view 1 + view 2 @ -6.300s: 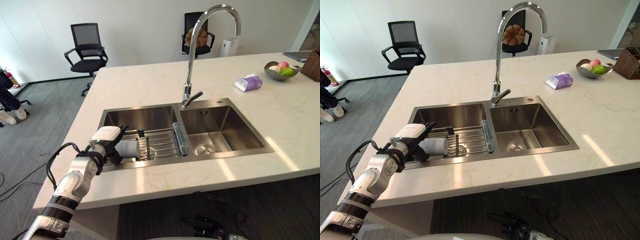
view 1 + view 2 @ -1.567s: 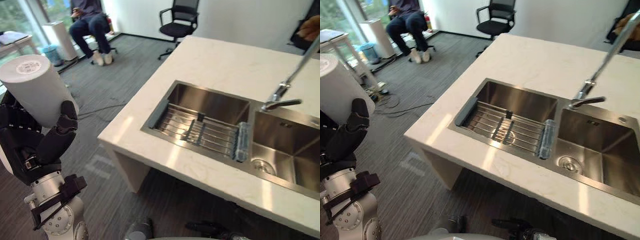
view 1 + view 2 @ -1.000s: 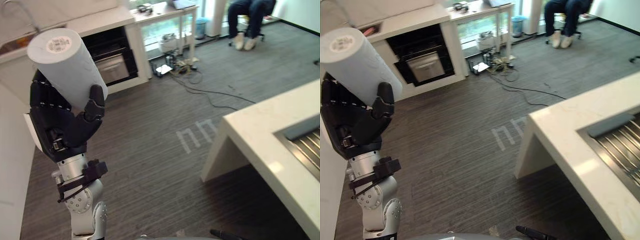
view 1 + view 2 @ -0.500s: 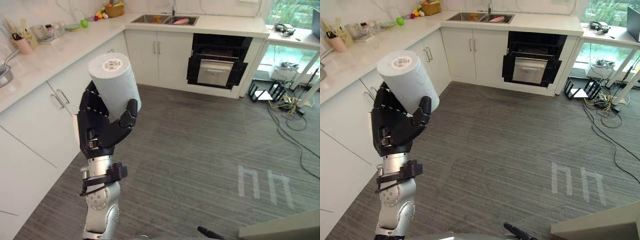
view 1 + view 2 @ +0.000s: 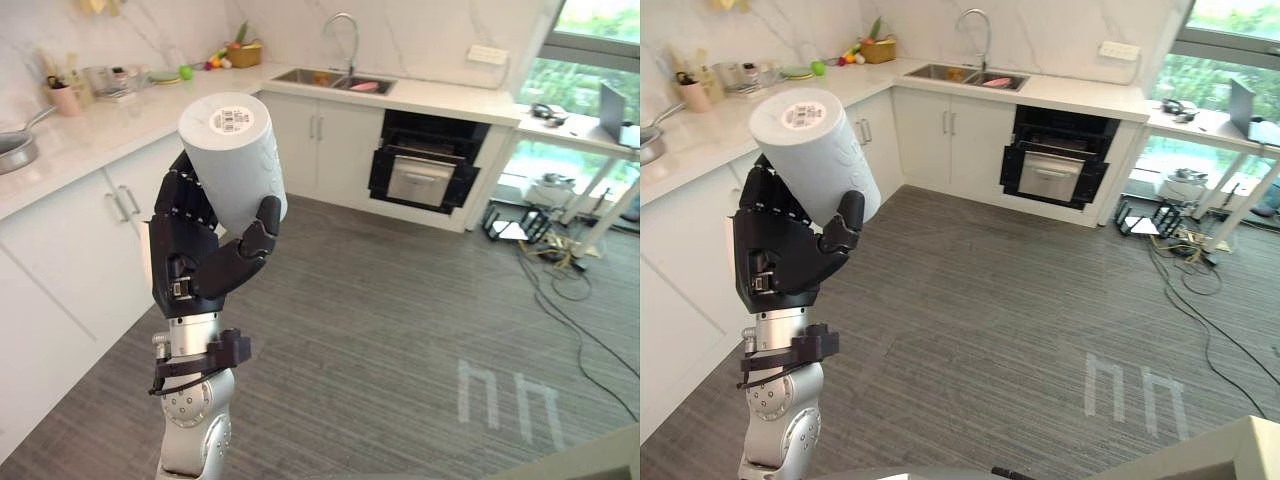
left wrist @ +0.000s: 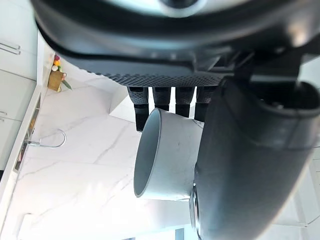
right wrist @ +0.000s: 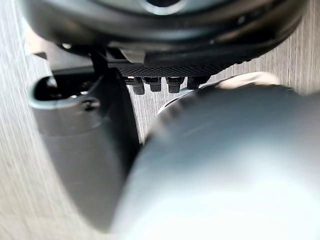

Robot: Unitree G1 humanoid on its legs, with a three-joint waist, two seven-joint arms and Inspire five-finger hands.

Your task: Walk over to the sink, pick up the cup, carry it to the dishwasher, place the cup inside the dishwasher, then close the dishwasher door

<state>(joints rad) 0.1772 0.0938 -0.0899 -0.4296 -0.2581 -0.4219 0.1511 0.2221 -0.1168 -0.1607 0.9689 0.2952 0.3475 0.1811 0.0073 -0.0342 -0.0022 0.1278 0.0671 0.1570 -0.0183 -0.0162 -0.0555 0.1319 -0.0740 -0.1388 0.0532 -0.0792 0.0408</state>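
One cup (image 5: 234,160): we see it bottom up.
Left hand (image 5: 195,268): fingers and thumb curl round it.
Right hand (image 7: 165,35): it is open.

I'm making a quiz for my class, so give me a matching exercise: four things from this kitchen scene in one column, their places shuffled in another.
1 cup
2 pan
3 laptop
4 tap

a on the desk at right
b in the left hand
c over the far sink
d on the left counter

Pairs: 1-b, 2-d, 3-a, 4-c
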